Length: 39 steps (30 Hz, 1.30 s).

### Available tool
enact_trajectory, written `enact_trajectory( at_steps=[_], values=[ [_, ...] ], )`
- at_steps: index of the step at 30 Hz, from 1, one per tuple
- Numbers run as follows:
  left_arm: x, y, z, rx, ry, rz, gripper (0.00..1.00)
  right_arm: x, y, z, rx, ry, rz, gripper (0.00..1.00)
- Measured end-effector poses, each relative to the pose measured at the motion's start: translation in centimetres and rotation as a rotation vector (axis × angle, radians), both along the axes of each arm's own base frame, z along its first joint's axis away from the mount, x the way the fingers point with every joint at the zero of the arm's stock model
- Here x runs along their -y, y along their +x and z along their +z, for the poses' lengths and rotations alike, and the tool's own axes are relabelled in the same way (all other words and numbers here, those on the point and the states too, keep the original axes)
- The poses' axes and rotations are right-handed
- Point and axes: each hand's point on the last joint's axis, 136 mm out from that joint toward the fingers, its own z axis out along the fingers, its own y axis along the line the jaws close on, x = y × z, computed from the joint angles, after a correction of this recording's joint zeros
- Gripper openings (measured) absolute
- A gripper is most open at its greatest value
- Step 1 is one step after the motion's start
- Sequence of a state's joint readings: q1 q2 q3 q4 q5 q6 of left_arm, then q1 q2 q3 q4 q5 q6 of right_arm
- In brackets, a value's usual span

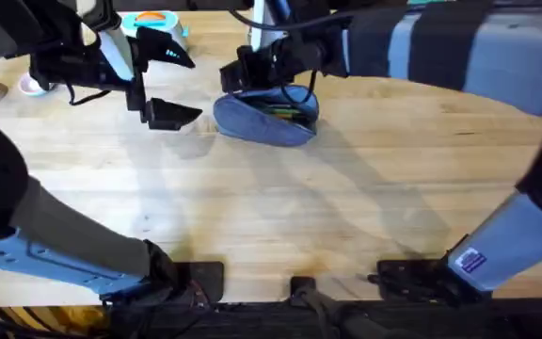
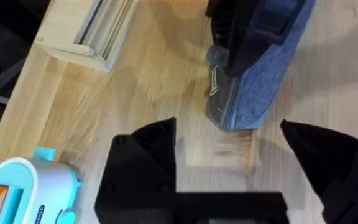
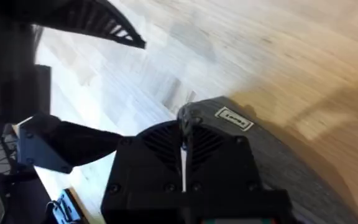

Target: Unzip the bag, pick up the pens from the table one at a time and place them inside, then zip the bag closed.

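Note:
The blue-grey bag (image 1: 263,121) lies at the back middle of the table (image 1: 346,207). Its zip gapes along the top, and green and orange pens (image 1: 286,112) show inside. My right gripper (image 1: 240,79) sits over the bag's left end. In the right wrist view it (image 3: 183,127) is shut, with the metal zip pull (image 3: 184,116) at its fingertips beside the bag's label (image 3: 232,118). My left gripper (image 1: 188,85) hovers open just left of the bag, holding nothing. The left wrist view shows the bag's end (image 2: 247,93) beyond its spread fingers (image 2: 145,155).
A white slatted rack (image 2: 95,31) lies near the table's far edge. A blue-and-white toy (image 1: 153,21) stands at the back, close behind my left arm. A small pink-and-white object (image 1: 34,87) sits at the far left. Open wood stretches across the front half.

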<state>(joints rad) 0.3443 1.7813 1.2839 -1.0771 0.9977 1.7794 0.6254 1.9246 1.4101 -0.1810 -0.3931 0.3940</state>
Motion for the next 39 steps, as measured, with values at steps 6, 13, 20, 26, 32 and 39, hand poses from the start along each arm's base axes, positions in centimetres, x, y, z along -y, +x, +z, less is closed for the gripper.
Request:
enact_trajectory(
  at_steps=[6,13,20,26,32,39],
  values=[
    [-0.1,0.2,0.0,0.014,0.003,0.000,0.993,0.7,-0.5,2.7,0.080,-0.012,0.034,0.032],
    [0.5,-0.3,0.6,-0.010,-0.049,0.001,0.994,0.8,-0.6,2.7,0.089,-0.020,0.045,0.031],
    [1.6,-0.4,0.5,-0.051,-0.082,-0.011,0.994,0.9,-0.8,2.5,0.078,-0.027,0.046,0.031],
    [3.8,-0.8,-1.8,-0.159,-0.120,-0.059,0.994,0.9,-0.9,2.4,0.074,-0.030,0.047,0.031],
    [5.4,-1.0,-1.9,-0.165,-0.124,-0.103,0.994,0.9,-0.9,2.4,0.074,-0.030,0.047,0.031],
    [6.4,-1.1,-2.2,-0.165,-0.125,-0.131,0.994,0.9,-0.9,2.4,0.074,-0.030,0.047,0.031]
  ],
)
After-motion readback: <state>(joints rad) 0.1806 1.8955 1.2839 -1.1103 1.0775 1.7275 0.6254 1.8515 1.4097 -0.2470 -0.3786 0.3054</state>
